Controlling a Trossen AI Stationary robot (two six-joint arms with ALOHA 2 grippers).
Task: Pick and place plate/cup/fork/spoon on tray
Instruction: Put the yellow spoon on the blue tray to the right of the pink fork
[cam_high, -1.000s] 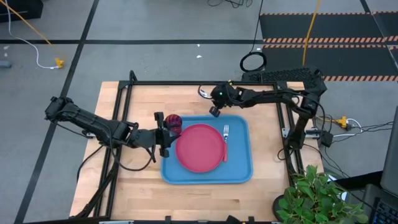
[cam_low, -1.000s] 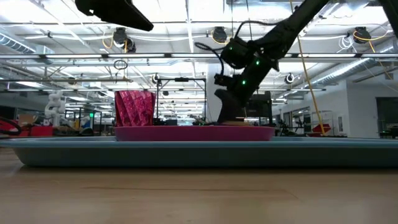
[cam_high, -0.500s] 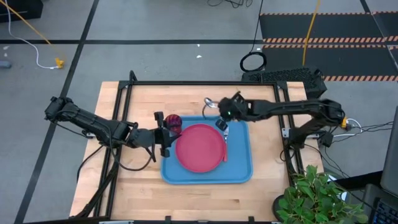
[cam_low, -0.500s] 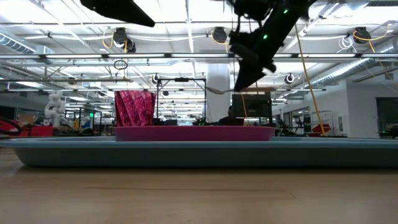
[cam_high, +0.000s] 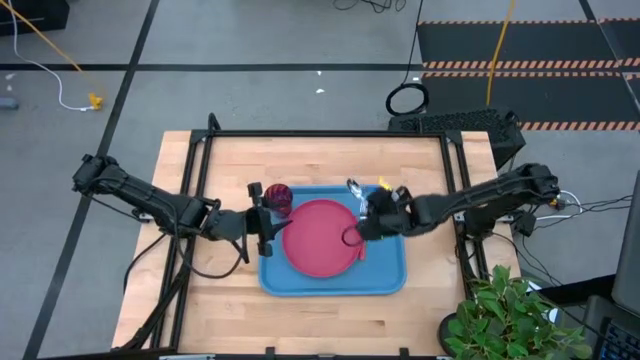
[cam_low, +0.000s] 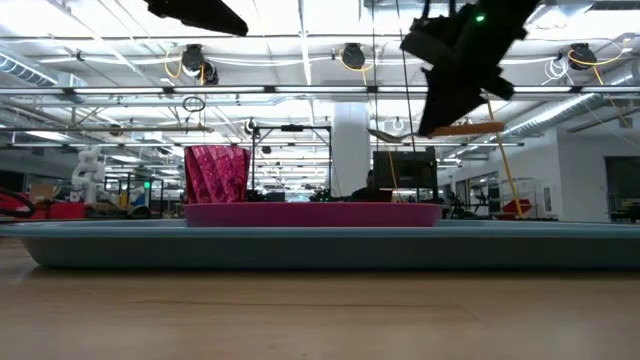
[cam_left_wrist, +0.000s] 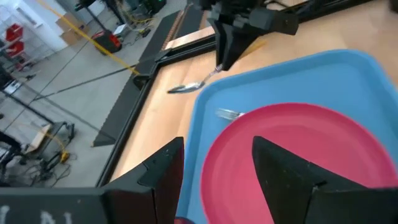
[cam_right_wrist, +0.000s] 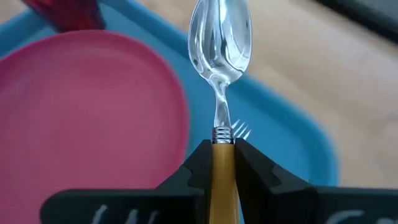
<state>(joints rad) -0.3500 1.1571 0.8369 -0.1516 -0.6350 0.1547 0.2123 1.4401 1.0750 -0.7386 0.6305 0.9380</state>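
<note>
The blue tray (cam_high: 388, 275) lies on the wooden table. The pinkish-red plate (cam_high: 315, 240) lies on it, and the dark red cup (cam_high: 279, 198) stands upright in its far left corner. The fork lies beside the plate's right edge; its tines (cam_right_wrist: 242, 131) show under the spoon. My right gripper (cam_high: 368, 204) is above the tray's far right part, shut on the orange-handled spoon (cam_low: 400, 133). My left gripper (cam_high: 267, 228) is open and empty at the tray's left edge, near the cup. My right gripper pinches the spoon's orange handle (cam_right_wrist: 222, 163) between its two fingers, close to the metal collar where the neck begins. The fingers slant down from above and lie across the handle. The spoon is lifted clear and about level, its bowl (cam_right_wrist: 220, 38) pointing away from the gripper.
A black frame rail (cam_high: 300, 133) runs around the table top. A potted plant (cam_high: 500, 310) stands at the near right corner. Bare wood shows beyond the tray's far rim and along the near edge.
My right gripper has risen from the table beyond the tray's far rim, carrying the spoon. It has gone toward the near and right edges and is now over the tray's far right part. The spoon is lifted clear and stays level.
</note>
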